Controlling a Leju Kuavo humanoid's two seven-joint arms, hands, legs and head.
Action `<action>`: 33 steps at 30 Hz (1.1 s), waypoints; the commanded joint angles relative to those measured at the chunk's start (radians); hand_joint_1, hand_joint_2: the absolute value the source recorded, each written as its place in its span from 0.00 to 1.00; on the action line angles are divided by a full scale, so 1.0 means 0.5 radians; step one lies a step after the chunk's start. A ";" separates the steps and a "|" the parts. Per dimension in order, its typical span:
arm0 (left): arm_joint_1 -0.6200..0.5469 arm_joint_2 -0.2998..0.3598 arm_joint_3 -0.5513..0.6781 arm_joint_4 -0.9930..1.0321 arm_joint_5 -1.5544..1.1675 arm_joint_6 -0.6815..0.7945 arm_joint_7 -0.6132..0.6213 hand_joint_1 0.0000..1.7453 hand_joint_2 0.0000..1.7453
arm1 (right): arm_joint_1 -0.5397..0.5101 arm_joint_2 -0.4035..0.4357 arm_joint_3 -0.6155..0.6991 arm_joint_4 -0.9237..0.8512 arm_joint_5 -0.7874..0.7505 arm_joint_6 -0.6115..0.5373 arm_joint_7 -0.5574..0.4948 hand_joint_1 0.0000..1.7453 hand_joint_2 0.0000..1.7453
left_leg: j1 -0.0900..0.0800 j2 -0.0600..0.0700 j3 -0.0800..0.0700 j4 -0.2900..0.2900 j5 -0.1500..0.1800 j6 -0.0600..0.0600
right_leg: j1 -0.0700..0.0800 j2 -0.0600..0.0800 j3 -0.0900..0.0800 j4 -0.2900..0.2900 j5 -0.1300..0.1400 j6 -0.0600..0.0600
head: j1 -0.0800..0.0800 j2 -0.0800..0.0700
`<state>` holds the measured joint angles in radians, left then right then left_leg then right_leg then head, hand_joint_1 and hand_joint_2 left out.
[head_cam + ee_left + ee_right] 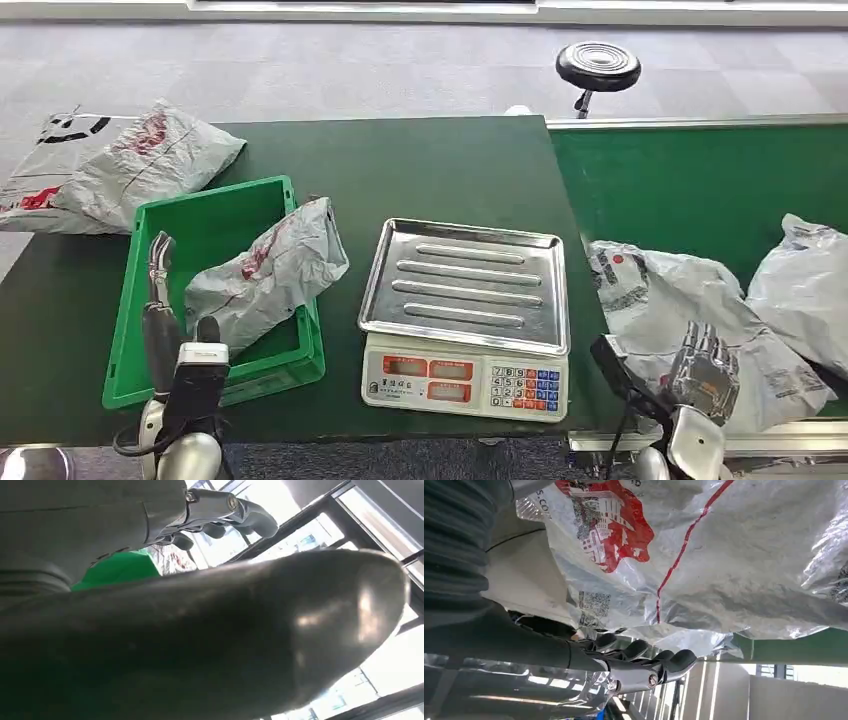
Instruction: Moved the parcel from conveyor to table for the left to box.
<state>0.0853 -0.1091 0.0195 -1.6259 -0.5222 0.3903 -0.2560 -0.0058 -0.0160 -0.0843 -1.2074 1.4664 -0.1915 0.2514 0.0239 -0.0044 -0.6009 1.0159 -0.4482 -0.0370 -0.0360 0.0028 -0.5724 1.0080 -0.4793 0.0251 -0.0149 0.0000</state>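
While our right hand [706, 372] is holding spread fingers above the conveyor parcel [680, 320], our left hand [160, 290] is waiting empty, fingers apart, at the green box [130, 300].

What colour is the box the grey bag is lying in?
The crate is bright green, seen best in the head view.

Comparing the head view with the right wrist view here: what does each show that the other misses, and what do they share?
Head view alone: the scale, the green crate with a parcel in it, another parcel at the table's far left, the stool and the left hand. Right wrist view alone: the red print and a code patch on the bag, close up. Both: the right hand above the conveyor parcel.
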 commanded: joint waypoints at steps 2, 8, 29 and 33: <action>-0.020 0.043 -0.068 0.082 0.001 -0.001 0.013 0.00 0.00 | -0.083 -0.025 0.045 0.191 -0.011 0.020 0.000 0.00 1.00 | 0.000 0.003 0.005 -0.004 0.001 0.004 | 0.001 0.001 0.004 -0.004 0.002 -0.006 | -0.001 0.000; -0.020 0.043 -0.068 0.082 0.001 -0.001 0.013 0.00 0.00 | -0.083 -0.025 0.045 0.191 -0.011 0.020 0.000 0.00 1.00 | 0.000 0.002 0.004 -0.003 0.000 0.003 | 0.001 0.000 0.003 -0.004 0.001 -0.005 | 0.000 0.000; -0.020 0.043 -0.068 0.082 0.001 -0.001 0.013 0.00 0.00 | -0.083 -0.025 0.045 0.191 -0.011 0.020 0.000 0.00 1.00 | 0.000 0.001 0.003 -0.002 0.000 0.003 | 0.001 0.000 0.003 -0.003 0.001 -0.004 | 0.000 0.000; -0.020 0.043 -0.068 0.082 0.001 -0.001 0.013 0.00 0.00 | -0.083 -0.025 0.045 0.191 -0.011 0.020 0.000 0.00 1.00 | 0.000 0.001 0.003 -0.003 0.000 0.004 | 0.001 0.000 0.003 -0.003 0.001 -0.005 | 0.000 0.000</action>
<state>0.0854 -0.1080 0.0195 -1.6258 -0.5234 0.3903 -0.2541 -0.0161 -0.0160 -0.0820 -1.1711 1.4664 -0.1915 0.2514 0.0238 -0.0044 -0.6008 1.0159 -0.4482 -0.0370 -0.0360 0.0029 -0.5724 1.0080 -0.4793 0.0251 -0.0149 0.0000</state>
